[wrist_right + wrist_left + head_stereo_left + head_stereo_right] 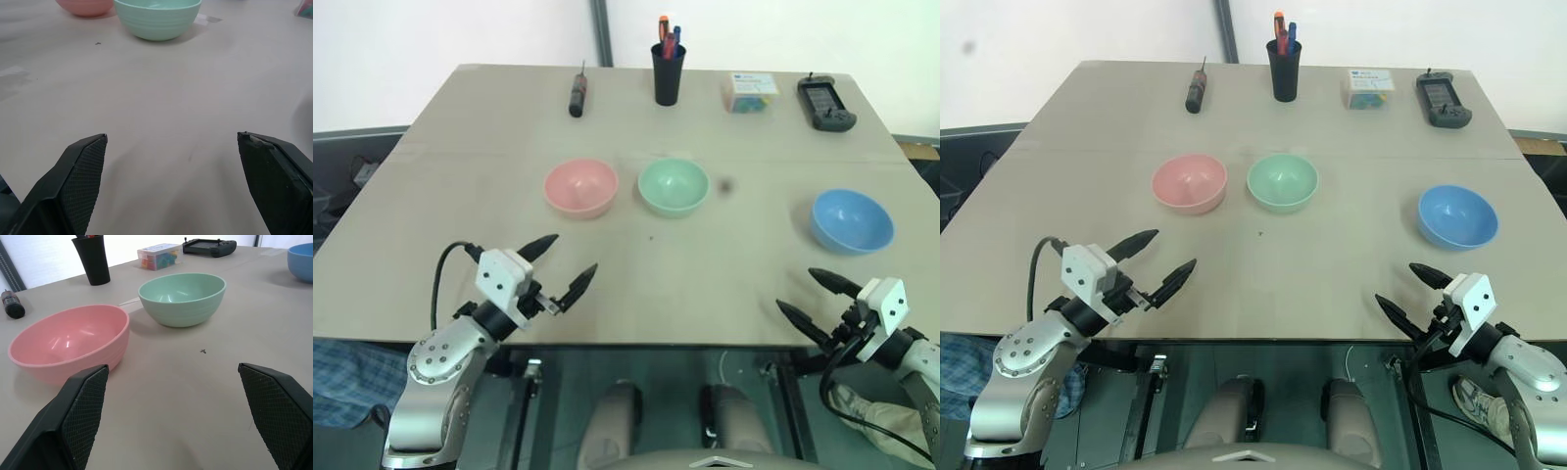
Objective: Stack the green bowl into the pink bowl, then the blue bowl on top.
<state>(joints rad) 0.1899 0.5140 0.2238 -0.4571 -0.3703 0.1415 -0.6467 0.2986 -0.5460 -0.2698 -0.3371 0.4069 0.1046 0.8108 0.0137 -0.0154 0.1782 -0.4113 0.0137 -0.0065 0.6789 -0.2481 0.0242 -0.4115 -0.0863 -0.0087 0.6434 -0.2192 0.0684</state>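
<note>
**Green bowl waits just ahead of the left gripper**

The green bowl [674, 186] sits in the middle of the table [431, 196]. It stands upright and has nothing in it. The pink bowl [580, 187] is just beside the green bowl, on the robot's left side, with a small gap between them. The blue bowl [851, 219] is well apart from the green bowl, on the robot's right side, and a bit closer to the robot.

The left gripper [558, 264] hovers at the near edge of the table. Its two fingers are spread wide and hold nothing. It points forward and a little to the right, toward the green bowl. The right gripper [818, 298] hovers at the near edge too, spread wide and empty. It sits close to the blue bowl and far from the green bowl.

So the left gripper looks like the better one for the green bowl. The bowl lies forward and to the right of it. The bowl is round, so no side is longer. I think a pinch on the near rim would work. After that, the bowl only needs a short hop left into the pink bowl.
</note>
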